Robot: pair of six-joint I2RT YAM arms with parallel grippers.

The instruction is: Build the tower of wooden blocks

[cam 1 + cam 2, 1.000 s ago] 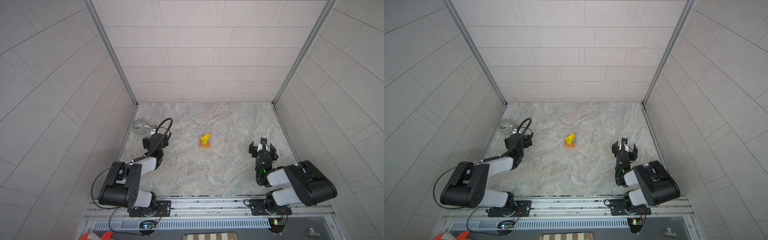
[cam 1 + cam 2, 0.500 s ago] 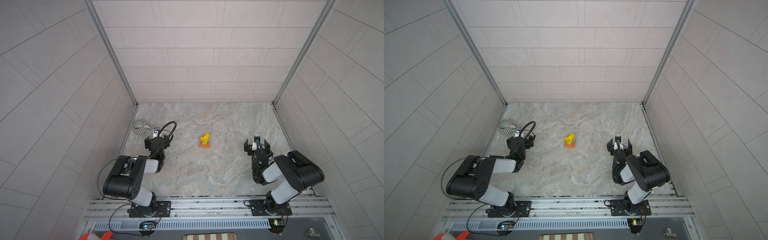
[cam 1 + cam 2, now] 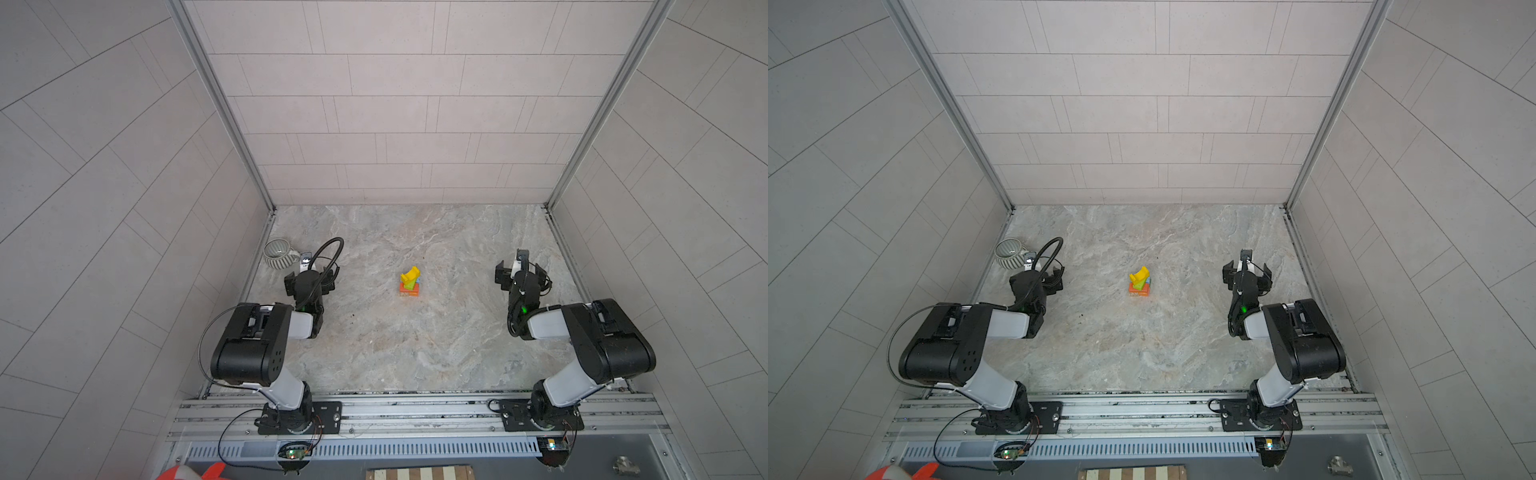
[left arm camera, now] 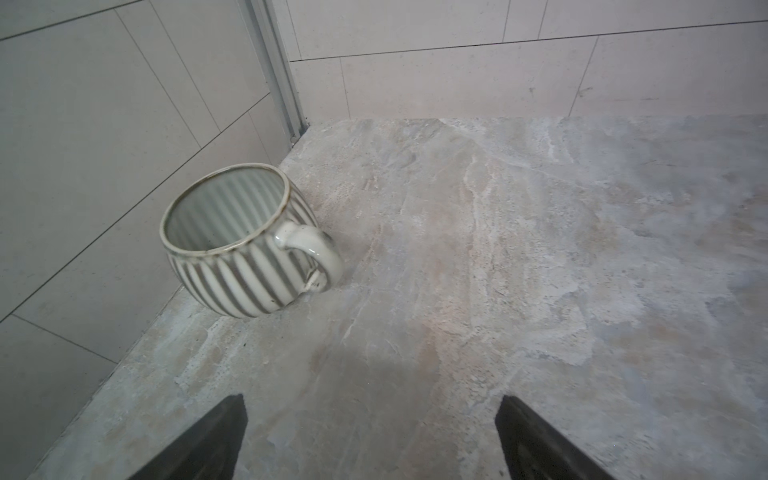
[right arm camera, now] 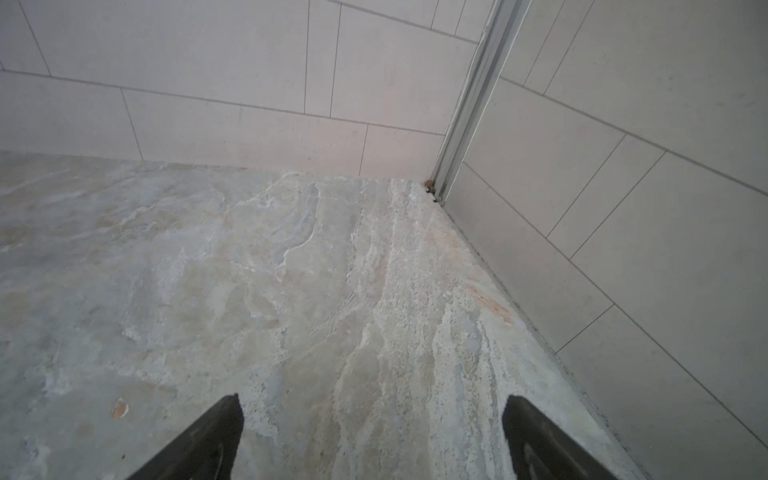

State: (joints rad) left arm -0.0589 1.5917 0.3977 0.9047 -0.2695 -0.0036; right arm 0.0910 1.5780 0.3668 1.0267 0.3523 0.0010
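Both left tool (image 3: 309, 276) and right tool (image 3: 521, 272) are spread wide, empty; the light, tippy wood block tower (image 3: 409, 284) is judged best gripped across flat sides.

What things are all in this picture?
tower: 1, yellow on top, orange at bottom, middle of table
mug: 1, grey-and-white striped, upright, far left by the wall
table: 1, grey marble, under everything
walls: 3, pale tiles, around the table
arms: 2, black and white, near corners
left claw: 1, black, open, empty, facing the mug
right claw: 1, black, open, empty, facing the far right corner
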